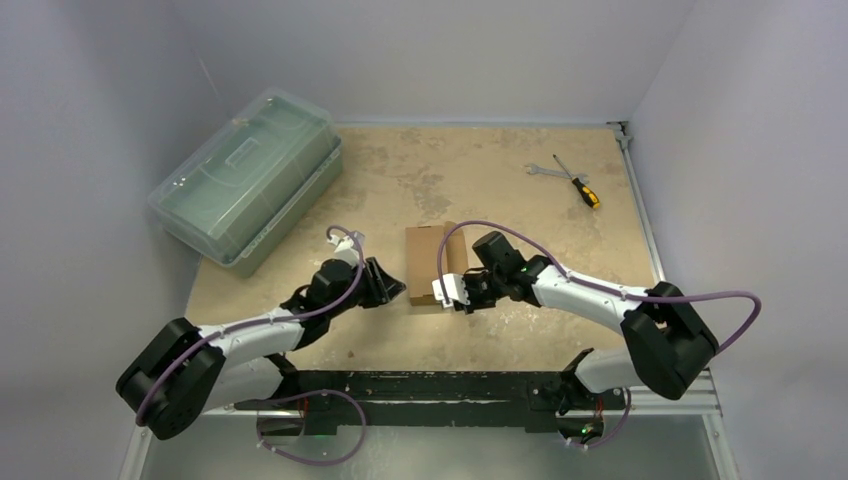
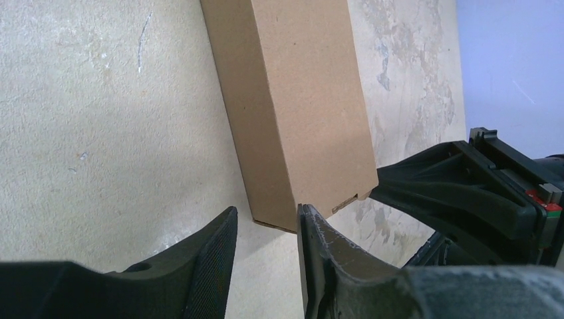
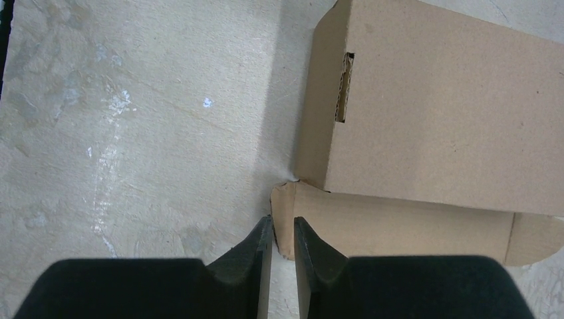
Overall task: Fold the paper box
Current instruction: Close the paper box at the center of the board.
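**Location.** One paper box (image 1: 425,262) lies flat at the centre of the bench (image 1: 400,170), between the two arms. In the right wrist view the body is already formed into a rectangular sleeve. One long flap (image 3: 399,229) lies spread on the bench along the sleeve's lower edge. A cut slot (image 3: 344,86) shows in the side panel.

**Fingers.**
- The left fingers (image 2: 213,266) stand apart and released, with nothing between them. The box's near corner sits just beyond their tips.
- The right fingers (image 3: 312,259) are drawn almost together, with only a thin slit between them. The flap's end shows in that slit. They are still closing and do not yet pinch the flap.

**Handling, as judged.**
- The box is plain cardboard: light, fairly stiff across its panels, and ready to bend only along its scored creases.
- It is likely to slide on the bench when pushed, so one arm should brace the sleeve.
- The best hold is the free edge of the flap, near its end.
- Squeezing the hollow sleeve risks denting it.

**Count.**
- One paper box.
- One green plastic case (image 1: 245,180), upper left of the top view.
- One screwdriver (image 1: 578,186) and one wrench (image 1: 540,170), upper right.
- Two arms.
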Robot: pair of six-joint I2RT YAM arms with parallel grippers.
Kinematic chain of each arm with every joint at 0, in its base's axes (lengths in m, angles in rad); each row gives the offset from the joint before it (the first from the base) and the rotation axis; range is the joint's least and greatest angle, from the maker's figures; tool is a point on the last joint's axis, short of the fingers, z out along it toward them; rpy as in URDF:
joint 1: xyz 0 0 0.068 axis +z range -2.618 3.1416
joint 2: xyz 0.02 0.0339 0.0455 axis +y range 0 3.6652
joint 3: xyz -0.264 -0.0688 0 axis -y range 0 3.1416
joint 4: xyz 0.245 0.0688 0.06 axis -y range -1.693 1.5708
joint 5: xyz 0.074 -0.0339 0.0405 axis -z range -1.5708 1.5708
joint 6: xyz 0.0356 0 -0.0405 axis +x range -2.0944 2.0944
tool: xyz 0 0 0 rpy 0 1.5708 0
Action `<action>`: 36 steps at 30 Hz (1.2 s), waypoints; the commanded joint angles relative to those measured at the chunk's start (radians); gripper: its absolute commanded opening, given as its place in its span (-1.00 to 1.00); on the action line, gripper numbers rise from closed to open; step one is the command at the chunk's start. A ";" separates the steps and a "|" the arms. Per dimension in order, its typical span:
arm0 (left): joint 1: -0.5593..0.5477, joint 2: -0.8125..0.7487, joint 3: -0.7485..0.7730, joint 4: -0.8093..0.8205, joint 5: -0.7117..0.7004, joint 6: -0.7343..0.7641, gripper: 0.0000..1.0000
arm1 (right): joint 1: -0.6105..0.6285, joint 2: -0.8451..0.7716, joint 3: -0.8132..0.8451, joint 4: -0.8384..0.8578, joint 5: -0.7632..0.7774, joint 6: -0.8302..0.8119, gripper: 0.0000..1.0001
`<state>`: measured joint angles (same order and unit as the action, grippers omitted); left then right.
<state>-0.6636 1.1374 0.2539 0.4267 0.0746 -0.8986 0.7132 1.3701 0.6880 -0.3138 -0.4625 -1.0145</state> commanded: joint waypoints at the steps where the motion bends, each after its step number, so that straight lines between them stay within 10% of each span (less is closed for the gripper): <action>1: -0.006 0.022 0.048 0.060 0.005 0.010 -0.25 | 0.007 0.010 0.023 0.017 -0.009 0.004 -0.63; 12: -0.006 0.122 0.087 0.111 0.012 0.048 -0.15 | 0.006 0.004 0.023 0.047 0.016 0.046 -0.99; 36: -0.005 0.181 0.099 0.114 -0.004 0.069 -0.26 | -0.034 0.006 0.046 0.045 0.039 0.132 -1.00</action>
<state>-0.6636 1.3117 0.3237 0.5125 0.0776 -0.8619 0.6930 1.3830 0.6949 -0.2798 -0.4370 -0.9134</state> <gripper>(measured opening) 0.377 0.004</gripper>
